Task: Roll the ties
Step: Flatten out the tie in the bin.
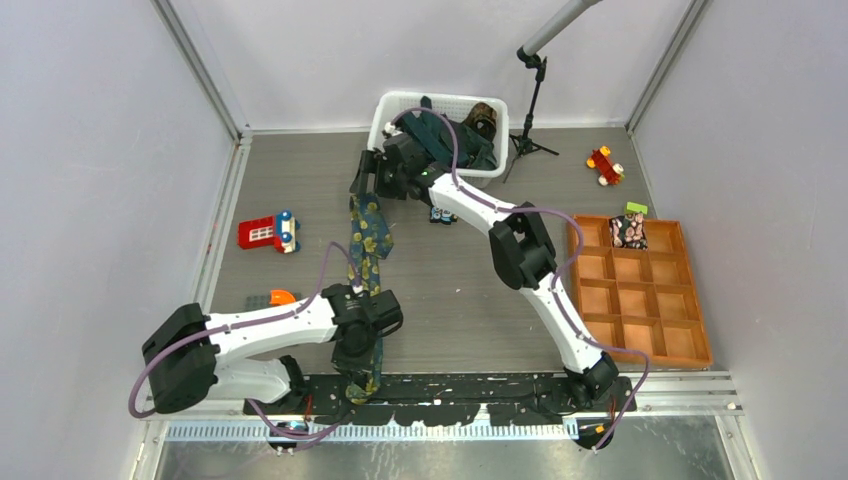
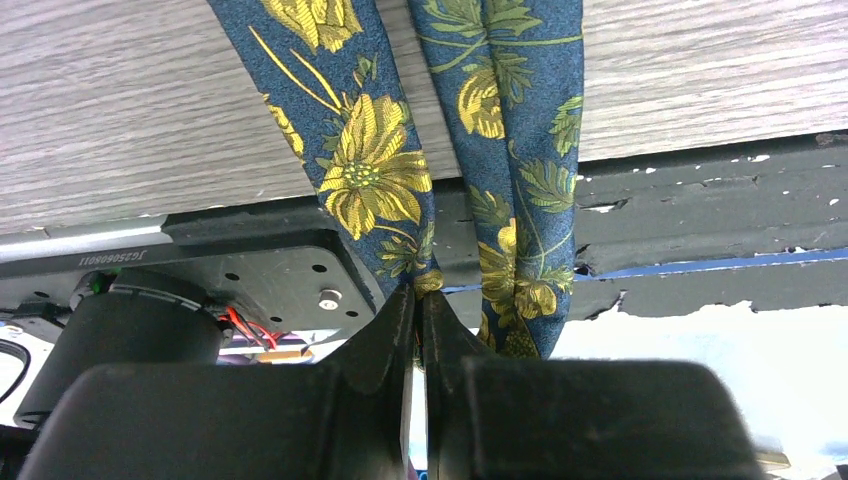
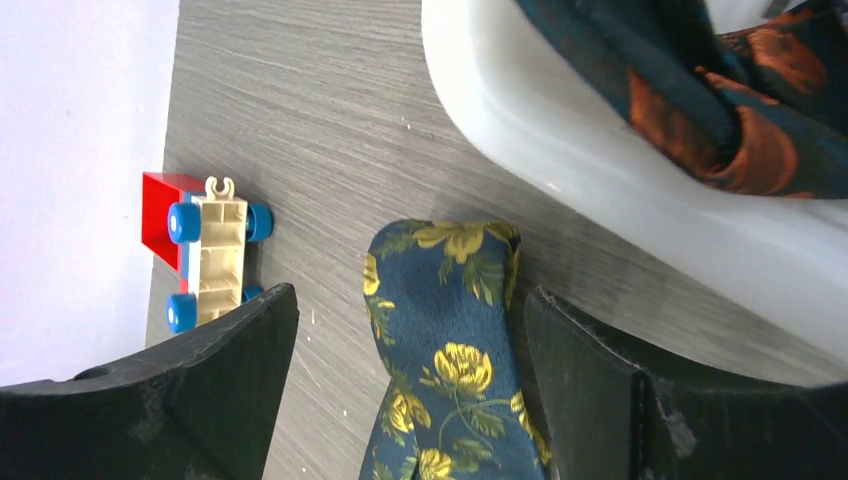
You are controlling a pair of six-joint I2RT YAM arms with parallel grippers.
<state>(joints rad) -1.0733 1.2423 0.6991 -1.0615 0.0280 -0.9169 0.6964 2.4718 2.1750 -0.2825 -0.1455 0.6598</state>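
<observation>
The flowered tie (image 1: 368, 235) is laid lengthwise on the table (image 1: 450, 300), its broad end just beside the basket (image 1: 392, 104). The near end is pinched by the closed left gripper (image 2: 417, 297). The right gripper (image 3: 410, 295) is spread open astride the broad end.

The navy tie (image 2: 375, 170) is woven cloth with a fine ribbed weave; its gold flowers carry a soft, silky sheen against the duller blue ground. The tabletop (image 2: 150, 100) looks like grey wood-grain laminate, matt and finely streaked. The left gripper (image 2: 418, 295) is matt black plastic, smooth-faced, and the right gripper (image 3: 410, 300) shows the same finish with faint pale scuffs. The near-edge black plate (image 2: 700, 200) has chipped paint with white patches showing through. The basket (image 3: 560, 140) is smooth, glossy white plastic, holding a teal tie (image 3: 700, 90) of cloth with lustrous orange figuring. The toy truck (image 3: 215, 250) is shiny hard plastic.
</observation>
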